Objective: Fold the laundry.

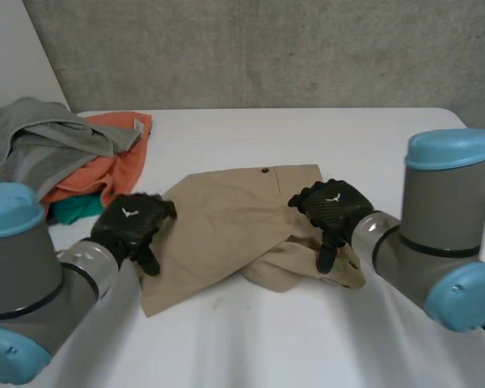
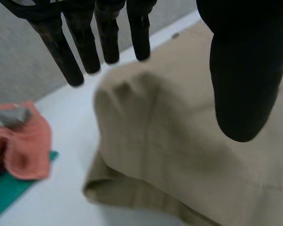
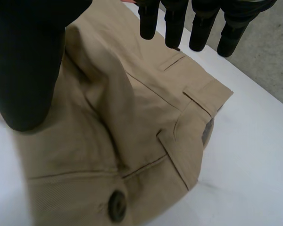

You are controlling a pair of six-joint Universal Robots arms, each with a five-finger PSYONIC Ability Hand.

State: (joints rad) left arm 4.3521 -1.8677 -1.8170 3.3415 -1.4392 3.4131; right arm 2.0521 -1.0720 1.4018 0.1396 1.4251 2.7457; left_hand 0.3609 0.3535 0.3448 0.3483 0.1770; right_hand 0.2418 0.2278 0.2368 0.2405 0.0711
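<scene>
Grey arms with blue caps sit at the lower corners of the head view. Between them, mid-frame, tan trousers [image 1: 226,226] lie on the white table [image 1: 364,137], flat at left, bunched at lower right. Long axis runs roughly lower left to upper right. Left hand [image 1: 133,225] is at the cloth's left edge. Right hand [image 1: 331,206] is over the bunched side, nearer to it. Wrist views: both hands have straight fingers, thumb spread apart, palm above fabric, nothing pinched. Clothes pile [image 1: 61,153] lies at upper left. Judgement: the bunch needs spreading first.
</scene>
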